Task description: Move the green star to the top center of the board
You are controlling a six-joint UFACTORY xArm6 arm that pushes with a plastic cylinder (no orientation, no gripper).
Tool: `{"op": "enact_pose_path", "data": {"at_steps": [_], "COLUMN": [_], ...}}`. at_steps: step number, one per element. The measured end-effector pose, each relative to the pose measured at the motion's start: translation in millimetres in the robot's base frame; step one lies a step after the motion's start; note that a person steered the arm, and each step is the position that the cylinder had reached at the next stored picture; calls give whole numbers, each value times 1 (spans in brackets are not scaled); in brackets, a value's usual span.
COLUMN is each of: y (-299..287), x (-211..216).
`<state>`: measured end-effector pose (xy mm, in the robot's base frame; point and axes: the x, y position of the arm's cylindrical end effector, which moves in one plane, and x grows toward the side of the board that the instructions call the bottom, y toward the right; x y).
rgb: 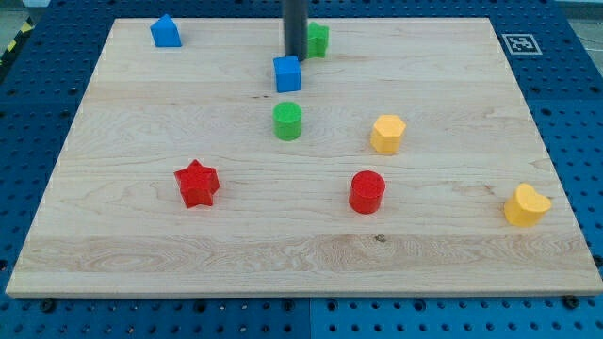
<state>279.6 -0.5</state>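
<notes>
- My tip [295,56] rested on the wooden board [141,245] near the middle of its top edge; being a bare rod, it grasped nothing.
- The green star [318,40] sat just to the view's right of the rod, partly hidden behind it, close to the top edge at its centre; whether the rod touched it could not be told.
- A blue cube [287,73] lay just below my tip, very near it.
- A green cylinder [287,121] stood below the cube, toward the board's middle.
- A blue house-shaped block [166,32] lay near the top left corner.
- A yellow hexagonal block [387,134] sat right of centre.
- A red star [197,184] lay in the lower left part, and a red cylinder [367,192] in the lower middle.
- A yellow heart-like block [526,205] sat by the right edge, toward the bottom right corner.
</notes>
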Motion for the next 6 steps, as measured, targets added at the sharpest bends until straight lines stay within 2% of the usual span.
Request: {"op": "enact_pose_path", "data": {"at_steps": [1,4,5,6], "y": [32,77,83,65], "x": [0,-4,-18,-19]}}
